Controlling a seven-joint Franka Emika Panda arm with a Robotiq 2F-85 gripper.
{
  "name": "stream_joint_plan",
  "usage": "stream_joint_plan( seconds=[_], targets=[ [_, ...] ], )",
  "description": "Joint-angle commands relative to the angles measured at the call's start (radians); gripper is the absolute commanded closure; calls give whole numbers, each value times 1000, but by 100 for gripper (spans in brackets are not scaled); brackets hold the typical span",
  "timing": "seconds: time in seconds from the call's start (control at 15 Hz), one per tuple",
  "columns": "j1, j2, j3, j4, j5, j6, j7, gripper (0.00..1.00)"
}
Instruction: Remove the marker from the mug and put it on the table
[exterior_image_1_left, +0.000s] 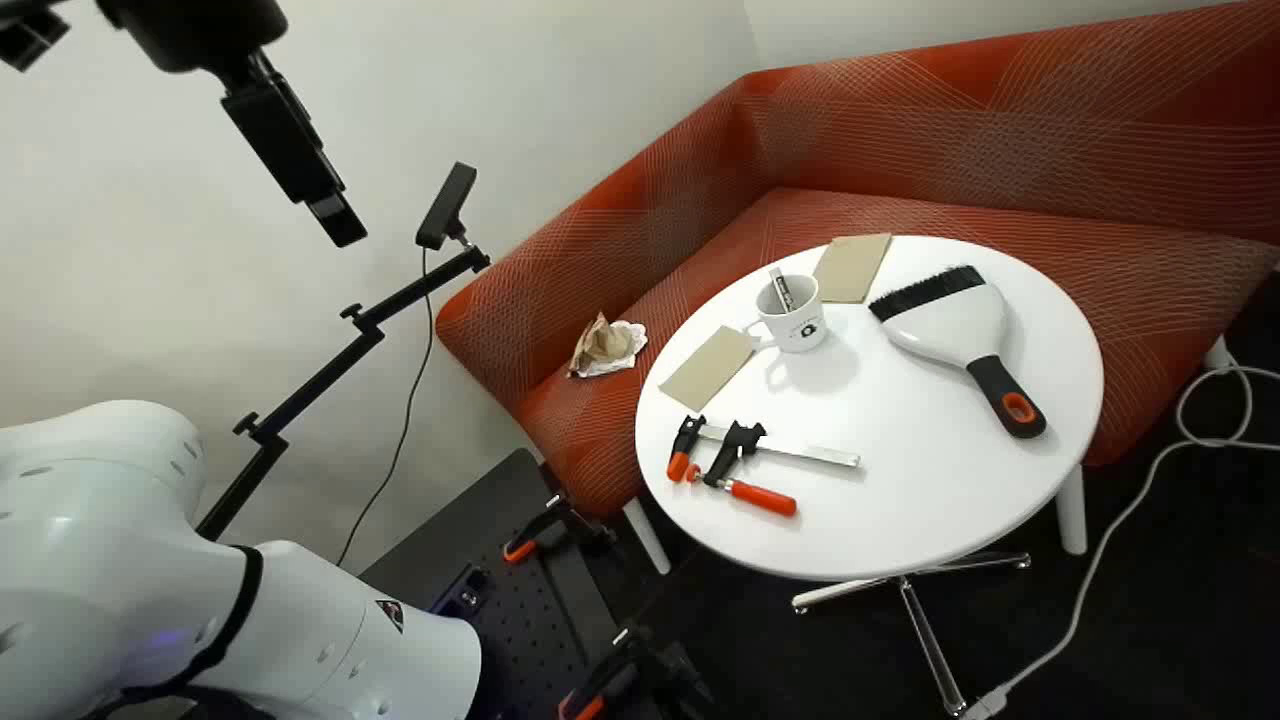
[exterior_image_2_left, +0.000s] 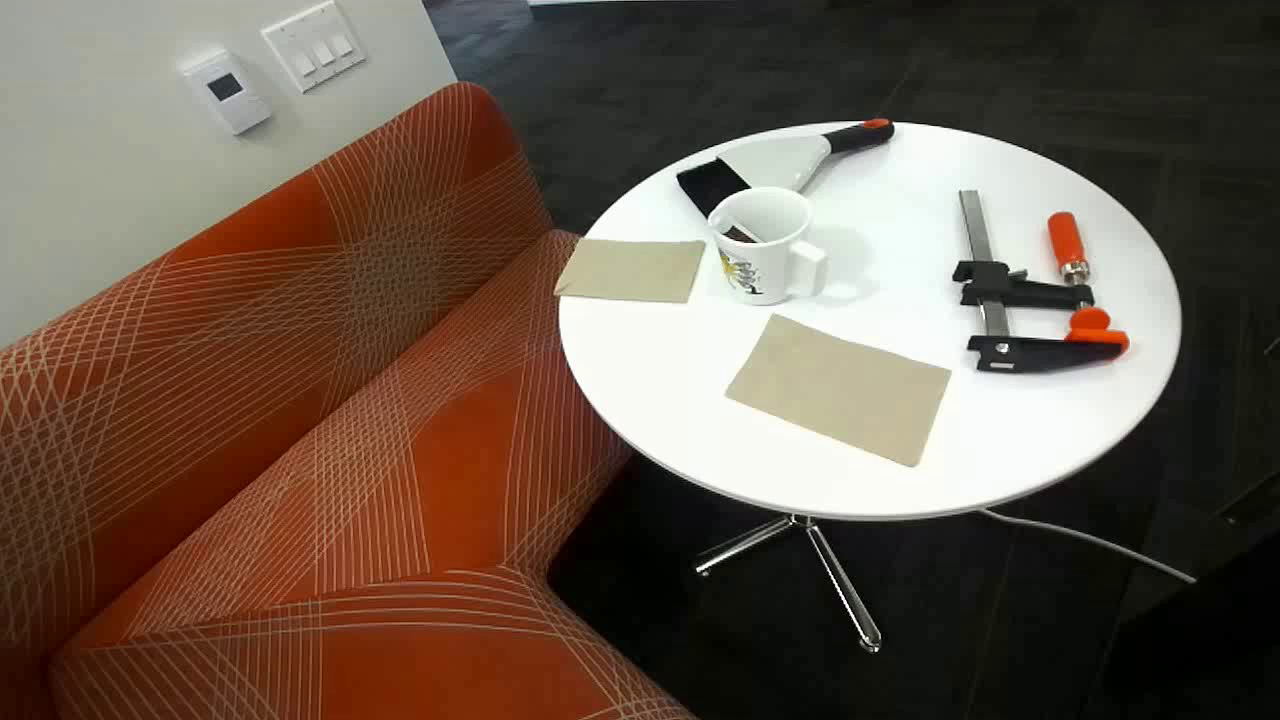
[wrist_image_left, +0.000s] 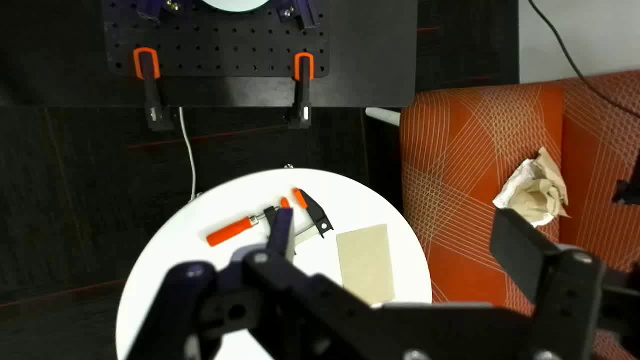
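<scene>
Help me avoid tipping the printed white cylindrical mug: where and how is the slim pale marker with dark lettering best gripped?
Grip the upper end of the marker, probably from above: that end shows at the mouth of the mug, the lower end hidden inside. The barrel leans, so tilting the open gripper to match, jaws astride it, may spare the rim.

Table (exterior_image_1_left: 930, 500) glows washed-out; mug (exterior_image_1_left: 795, 325) casts soft shadow; pincer (wrist_image_left: 400, 244) blurred in wrist view.

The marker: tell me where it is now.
In an exterior view, the marker leans inside the mug at the upper left of the table, left of the brush.
</scene>
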Motion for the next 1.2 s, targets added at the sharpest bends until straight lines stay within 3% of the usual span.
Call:
stream_joint_plan(
  seconds=[0.0, 0.87, 1.13],
  targets=[
    [-20, 2, 13, 3, 8, -4, -11, 0],
    [-20, 2, 13, 3, 8, -4, -11, 0],
    [-1, 56, 33, -3, 13, 122, -47, 0]
  ],
)
